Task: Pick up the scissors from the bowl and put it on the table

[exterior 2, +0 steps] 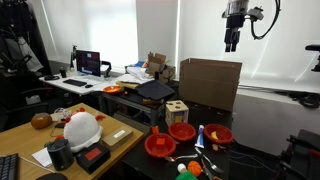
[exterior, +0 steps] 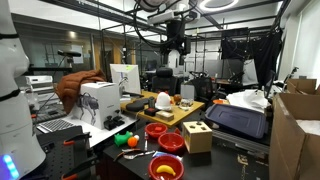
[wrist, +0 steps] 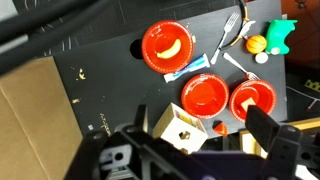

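My gripper (exterior: 178, 44) (exterior 2: 233, 42) hangs high above the black table (wrist: 100, 90), open and empty. In the wrist view its two dark fingers (wrist: 205, 140) frame the scene below. Three red bowls stand on the table. One (wrist: 167, 44) holds a yellow banana-like piece, one (wrist: 205, 93) looks empty, and one (wrist: 252, 98) holds a small pale thing. I cannot make out scissors in any bowl. A thin metal utensil (wrist: 232, 30) lies on the table beyond the bowls; it looks like a fork.
A wooden cube box (wrist: 178, 127) stands next to the bowls. A blue and white tube, an orange ball (wrist: 256, 44) and a green toy (wrist: 280, 35) lie nearby. A cardboard box (exterior 2: 209, 82) and a light wooden board (exterior: 170, 112) are close by.
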Robot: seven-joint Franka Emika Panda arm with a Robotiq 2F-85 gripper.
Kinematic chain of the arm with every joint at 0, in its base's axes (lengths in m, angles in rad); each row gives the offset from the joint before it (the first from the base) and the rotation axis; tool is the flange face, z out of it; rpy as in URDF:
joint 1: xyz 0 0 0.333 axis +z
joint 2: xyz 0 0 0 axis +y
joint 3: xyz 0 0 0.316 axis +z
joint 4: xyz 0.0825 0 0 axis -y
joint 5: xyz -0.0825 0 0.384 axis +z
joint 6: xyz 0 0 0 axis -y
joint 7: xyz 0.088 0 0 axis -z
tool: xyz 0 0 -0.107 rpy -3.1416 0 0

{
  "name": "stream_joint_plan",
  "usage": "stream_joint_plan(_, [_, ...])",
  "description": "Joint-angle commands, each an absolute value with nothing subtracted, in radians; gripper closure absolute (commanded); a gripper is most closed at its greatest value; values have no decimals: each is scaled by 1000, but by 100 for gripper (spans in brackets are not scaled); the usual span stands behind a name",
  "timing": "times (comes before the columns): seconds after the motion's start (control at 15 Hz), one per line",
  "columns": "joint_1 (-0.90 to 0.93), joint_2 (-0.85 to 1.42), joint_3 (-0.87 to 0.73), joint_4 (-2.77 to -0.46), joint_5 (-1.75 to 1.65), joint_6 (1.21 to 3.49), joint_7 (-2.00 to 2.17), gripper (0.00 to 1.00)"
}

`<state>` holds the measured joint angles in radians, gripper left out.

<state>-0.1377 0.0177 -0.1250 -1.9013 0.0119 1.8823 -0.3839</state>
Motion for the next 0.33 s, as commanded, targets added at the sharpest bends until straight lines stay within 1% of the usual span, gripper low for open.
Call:
stream_joint_plan(0.0, [-132,8,-123,-1916,16,1884,-378,0])
stream_joint_plan(0.27, [-128,-12,-120,-1943,17,1893,-367,0])
